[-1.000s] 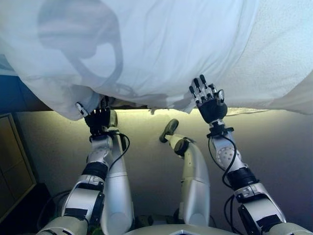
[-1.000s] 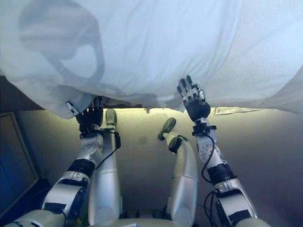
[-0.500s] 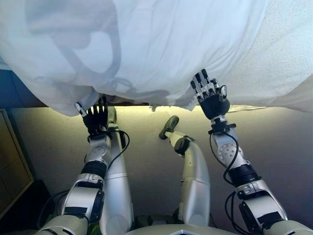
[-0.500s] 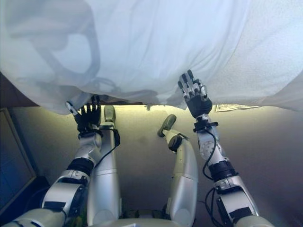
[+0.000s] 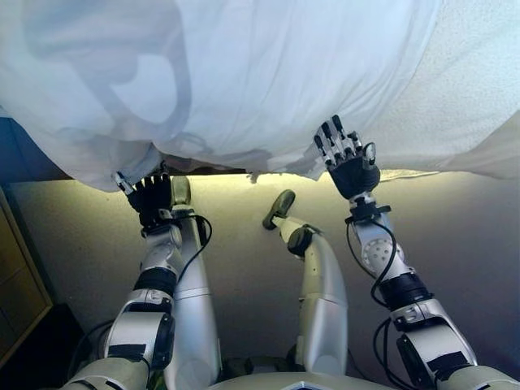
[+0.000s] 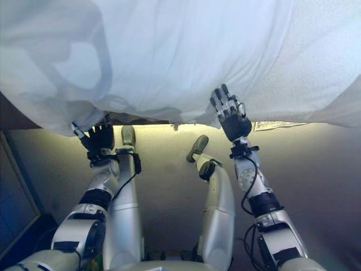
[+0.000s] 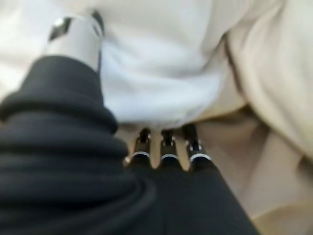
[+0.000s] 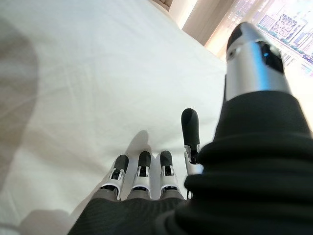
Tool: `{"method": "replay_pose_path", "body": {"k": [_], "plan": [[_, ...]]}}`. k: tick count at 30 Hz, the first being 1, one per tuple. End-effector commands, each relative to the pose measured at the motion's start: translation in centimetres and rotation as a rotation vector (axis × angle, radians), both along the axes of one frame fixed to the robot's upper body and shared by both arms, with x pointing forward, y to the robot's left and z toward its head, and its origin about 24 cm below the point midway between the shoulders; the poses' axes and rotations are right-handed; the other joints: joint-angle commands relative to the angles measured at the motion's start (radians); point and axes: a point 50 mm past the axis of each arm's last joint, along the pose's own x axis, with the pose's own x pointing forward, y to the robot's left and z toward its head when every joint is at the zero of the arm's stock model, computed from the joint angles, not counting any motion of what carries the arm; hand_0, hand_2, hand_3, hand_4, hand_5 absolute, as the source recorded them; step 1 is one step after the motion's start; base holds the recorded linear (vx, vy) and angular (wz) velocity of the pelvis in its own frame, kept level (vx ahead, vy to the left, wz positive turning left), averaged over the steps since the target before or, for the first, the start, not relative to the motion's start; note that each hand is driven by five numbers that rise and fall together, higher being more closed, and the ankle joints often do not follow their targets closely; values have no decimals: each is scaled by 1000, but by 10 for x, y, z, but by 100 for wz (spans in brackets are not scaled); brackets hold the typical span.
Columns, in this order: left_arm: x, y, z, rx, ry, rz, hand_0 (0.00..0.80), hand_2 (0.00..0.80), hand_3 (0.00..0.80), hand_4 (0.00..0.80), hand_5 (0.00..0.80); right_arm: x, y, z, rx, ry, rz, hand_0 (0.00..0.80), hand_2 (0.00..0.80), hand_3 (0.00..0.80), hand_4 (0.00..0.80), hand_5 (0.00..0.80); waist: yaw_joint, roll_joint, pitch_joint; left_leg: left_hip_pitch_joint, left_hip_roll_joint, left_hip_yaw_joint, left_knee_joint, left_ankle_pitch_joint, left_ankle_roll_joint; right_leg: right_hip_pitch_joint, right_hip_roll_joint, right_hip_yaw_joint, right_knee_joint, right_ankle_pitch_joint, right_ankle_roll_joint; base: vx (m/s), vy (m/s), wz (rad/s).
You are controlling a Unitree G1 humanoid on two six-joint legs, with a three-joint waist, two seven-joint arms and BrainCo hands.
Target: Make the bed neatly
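The white sheet (image 5: 268,73) runs off the top and both sides of the head views, so its far edge and corners cannot be seen. Its hanging hem covers the side of the bed (image 5: 455,106); what lies under it is hidden. The fingertips of the left hand (image 5: 150,195) reach beneath the hem, and the blurred left wrist view does not settle whether they pinch the cloth. In the right wrist view the fingers (image 8: 142,171) of the right hand (image 5: 351,166) show only in part. A wooden cabinet (image 5: 20,284) is cut by the left edge.
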Motion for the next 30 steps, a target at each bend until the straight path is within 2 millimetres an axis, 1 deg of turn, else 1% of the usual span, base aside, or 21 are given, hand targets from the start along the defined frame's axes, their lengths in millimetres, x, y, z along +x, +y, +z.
{"method": "replay_pose_path", "body": {"k": [1, 2, 7, 14, 22, 26, 30], "plan": [[-2, 7, 23, 12, -183, 60, 590, 590, 590, 590, 590, -7, -11, 15, 54, -93, -48, 0, 0, 0, 0, 0, 56, -28, 31, -85, -30, -77, -2, 68, 59, 66, -72, -3, -202, 281, 174, 13, -51, -1], [-3, 7, 24, 12, -186, 65, 800, 800, 800, 800, 800, -7, -10, 14, 58, -91, -50, 0, 0, 0, 0, 0, 57, -30, 31, -82, -30, -78, -5, 68, 59, 70, -71, -6, -205, 281, 175, 16, -52, -1], [-3, 8, 25, 17, -187, 76, 800, 800, 800, 800, 800, -9, -8, 10, 73, -84, -51, 0, 0, 0, 0, 0, 61, -35, 31, -68, -29, -80, -19, 69, 61, 85, -73, -17, -217, 287, 178, 11, -29, 1], [-2, 10, 28, 24, -200, 72, 800, 800, 800, 800, 800, -9, -8, 7, 82, -76, -45, 0, 0, 0, 0, 0, 62, -37, 31, -58, -26, -80, -24, 69, 62, 94, -76, -21, -218, 289, 179, 5, -10, 2], [-4, 10, 26, 23, -193, 79, 800, 800, 800, 800, 800, -13, -4, -4, 98, -31, -37, 0, 0, 0, 0, 0, 62, -35, 31, 5, -13, -70, -61, 66, 66, 129, -79, -18, -224, 287, 177, 0, 0, 0], [-11, 17, 14, 17, -153, 108, 800, 800, 800, 800, 800, -17, -6, -18, 106, 17, -57, 0, 0, 0, 0, 0, 70, -19, 31, 111, -5, -39, -133, 75, 69, 203, -92, -34, -264, 291, 182, 16, -3, 4], [-23, 33, -1, 20, -67, 159, 800, 800, 800, 800, 800, -22, -12, -29, 93, 48, -86, 0, 0, 0, 0, 0, 76, 3, 31, 195, -2, -16, -188, 89, 66, 267, -108, -41, -291, 287, 180, 29, 19, 5]]}}
